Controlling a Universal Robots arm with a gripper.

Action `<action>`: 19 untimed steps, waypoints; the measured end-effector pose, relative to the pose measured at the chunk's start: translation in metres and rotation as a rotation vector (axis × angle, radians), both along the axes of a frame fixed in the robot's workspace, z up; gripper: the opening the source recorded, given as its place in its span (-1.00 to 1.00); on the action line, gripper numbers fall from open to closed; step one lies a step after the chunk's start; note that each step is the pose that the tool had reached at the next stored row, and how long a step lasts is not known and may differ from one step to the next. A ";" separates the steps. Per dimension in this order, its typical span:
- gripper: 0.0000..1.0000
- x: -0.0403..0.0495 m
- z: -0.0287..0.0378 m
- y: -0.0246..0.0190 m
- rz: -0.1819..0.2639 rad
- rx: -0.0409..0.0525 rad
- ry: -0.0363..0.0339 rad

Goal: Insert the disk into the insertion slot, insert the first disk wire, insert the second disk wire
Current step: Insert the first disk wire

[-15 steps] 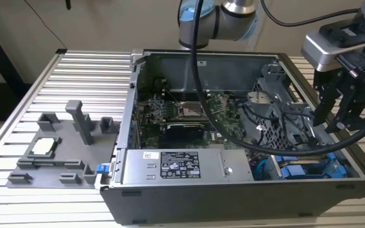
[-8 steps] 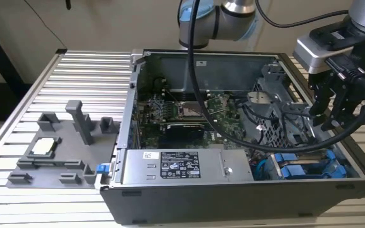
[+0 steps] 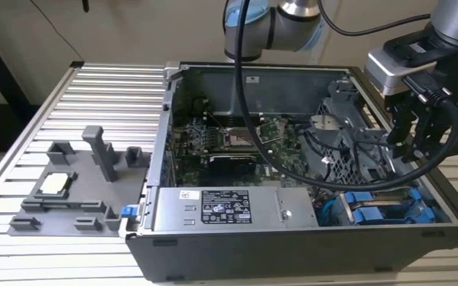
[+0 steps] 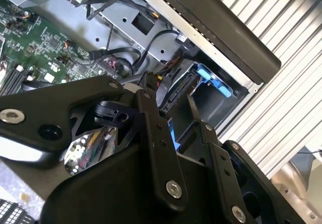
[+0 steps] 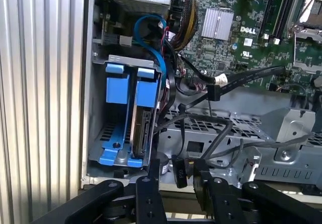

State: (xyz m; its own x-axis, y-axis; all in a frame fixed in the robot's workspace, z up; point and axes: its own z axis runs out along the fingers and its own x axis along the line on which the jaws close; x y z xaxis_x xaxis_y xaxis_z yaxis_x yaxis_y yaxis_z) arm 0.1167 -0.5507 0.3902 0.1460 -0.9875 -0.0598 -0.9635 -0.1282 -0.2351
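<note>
At a corner of the open case [image 3: 293, 256] the disk [image 5: 142, 133] sits in its slot [image 5: 99, 128], so we judge the first wire in hand: the gripper [image 5: 177, 167] has its fingers [image 5: 153, 183] part-open astride a black plug [image 5: 179, 176], unclamped, which needs a firm, square grip.

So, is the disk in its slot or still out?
In. The disk stands on edge in its blue carrier, seated inside the drive bay at the case's corner.
</note>
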 end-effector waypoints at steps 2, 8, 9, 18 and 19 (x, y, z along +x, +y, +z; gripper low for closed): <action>-0.19 0.0000 -0.0001 0.0000 0.000 0.0001 0.0000; -0.19 0.0000 -0.0001 0.0000 0.000 0.0000 0.0000; -0.23 -0.0001 0.0000 0.0000 0.000 0.0000 0.0000; -0.37 0.0000 -0.0015 0.0000 0.000 -0.0001 -0.0065; -0.37 0.0000 -0.0016 0.0000 0.000 -0.0001 -0.0067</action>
State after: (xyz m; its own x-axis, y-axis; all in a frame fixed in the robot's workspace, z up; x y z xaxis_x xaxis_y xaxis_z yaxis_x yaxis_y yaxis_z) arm 0.1167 -0.5507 0.3886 0.1464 -0.9875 -0.0587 -0.9619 -0.1282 -0.2415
